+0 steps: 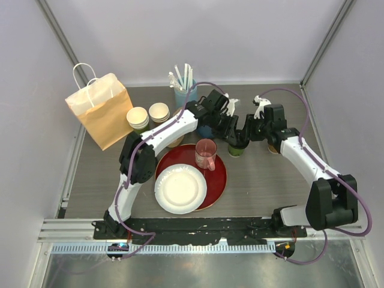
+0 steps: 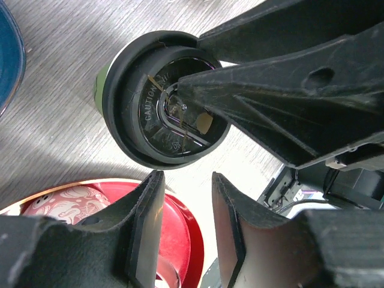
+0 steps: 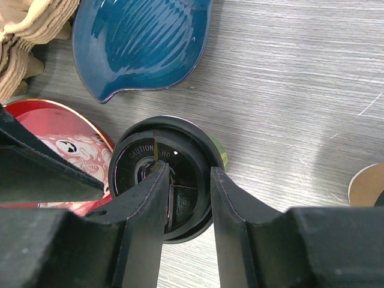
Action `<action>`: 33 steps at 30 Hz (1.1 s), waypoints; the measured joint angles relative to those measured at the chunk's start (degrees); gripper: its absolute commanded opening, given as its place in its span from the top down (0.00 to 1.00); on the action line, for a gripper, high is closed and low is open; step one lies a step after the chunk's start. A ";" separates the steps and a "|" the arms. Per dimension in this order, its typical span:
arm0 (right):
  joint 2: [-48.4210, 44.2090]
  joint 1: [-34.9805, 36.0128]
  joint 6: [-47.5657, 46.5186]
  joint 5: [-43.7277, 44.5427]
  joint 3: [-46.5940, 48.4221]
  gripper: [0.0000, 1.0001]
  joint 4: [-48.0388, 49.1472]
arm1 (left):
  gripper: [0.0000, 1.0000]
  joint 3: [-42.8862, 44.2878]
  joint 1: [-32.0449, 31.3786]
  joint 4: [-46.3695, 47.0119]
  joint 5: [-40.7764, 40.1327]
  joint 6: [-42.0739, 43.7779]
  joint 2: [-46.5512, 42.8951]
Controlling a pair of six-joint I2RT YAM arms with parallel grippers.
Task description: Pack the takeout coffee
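The green-sided takeout coffee cup [image 1: 236,149] with a black lid [image 2: 162,102] stands on the table just right of the red plate. Both grippers meet above it. My left gripper [image 2: 187,177] is open, its fingertips just short of the lid with nothing between them. My right gripper [image 3: 185,168] is open over the lid [image 3: 180,198]: one finger sits over the lid's recess, the other by its outer rim. A kraft-brown cup [image 1: 273,147] stands to the right, mostly hidden by the right arm; its edge [image 3: 366,186] shows in the right wrist view.
A brown paper bag [image 1: 99,111] stands at the back left, beside lidless stacked cups [image 1: 138,118]. A blue bowl [image 3: 144,42] lies behind the green cup. A pink mug [image 1: 206,154] and white plate [image 1: 180,189] rest on the red plate [image 1: 221,180]. A straw holder [image 1: 183,90] stands behind.
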 measured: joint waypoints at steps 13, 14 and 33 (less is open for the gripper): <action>3.61 0.02 -4.44 -1.49 6.97 0.44 -7.61 | 0.57 7.06 0.28 -4.98 -0.07 4.04 0.00; 3.61 0.00 -4.83 -1.51 7.50 0.42 -8.09 | 0.57 7.85 0.42 -5.25 -0.04 4.39 0.00; -4.76 -1.64 -56.13 -30.71 11.50 0.52 -25.73 | 0.51 25.79 5.16 -5.66 6.97 9.42 13.68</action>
